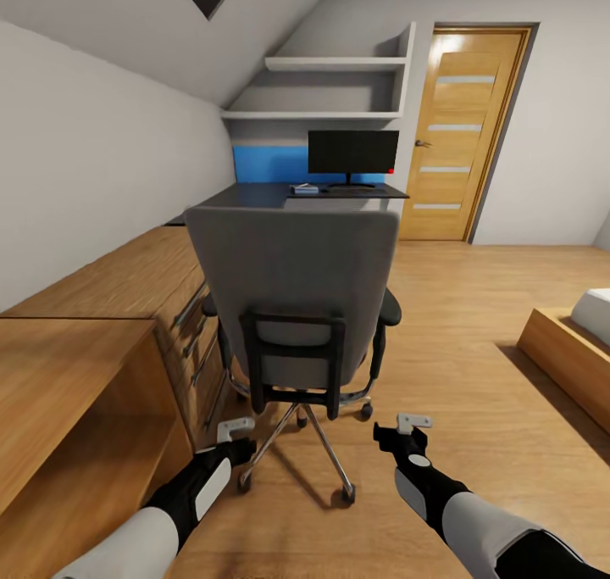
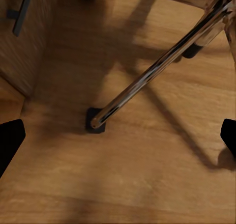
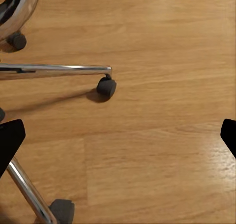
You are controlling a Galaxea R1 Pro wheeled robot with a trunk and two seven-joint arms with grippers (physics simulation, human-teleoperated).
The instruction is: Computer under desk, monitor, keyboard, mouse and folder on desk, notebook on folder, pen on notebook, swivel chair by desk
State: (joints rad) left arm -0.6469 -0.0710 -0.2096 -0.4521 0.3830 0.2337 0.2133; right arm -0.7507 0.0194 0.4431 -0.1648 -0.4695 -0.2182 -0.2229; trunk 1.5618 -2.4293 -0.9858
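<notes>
Here, swivel chair (image 1: 292,295): back toward me, short of the desk (image 1: 280,196).
Monitor (image 1: 352,153): at the desk's rear edge.
My left pincer (image 1: 235,431): spread, empty, over a chrome spoke (image 2: 147,79).
My right pincer (image 1: 413,424): spread, empty, above the floor (image 3: 162,150).

Swivel chair (image 1: 292,299): grey padded back facing the camera, black armrests, chrome spoked base on dark casters, upright on the wood floor. Counter (image 1: 280,196) beyond it: glossy black top, blue back panel. Monitor (image 1: 352,153) upright on it, black screen, red dot at lower corner.
</notes>
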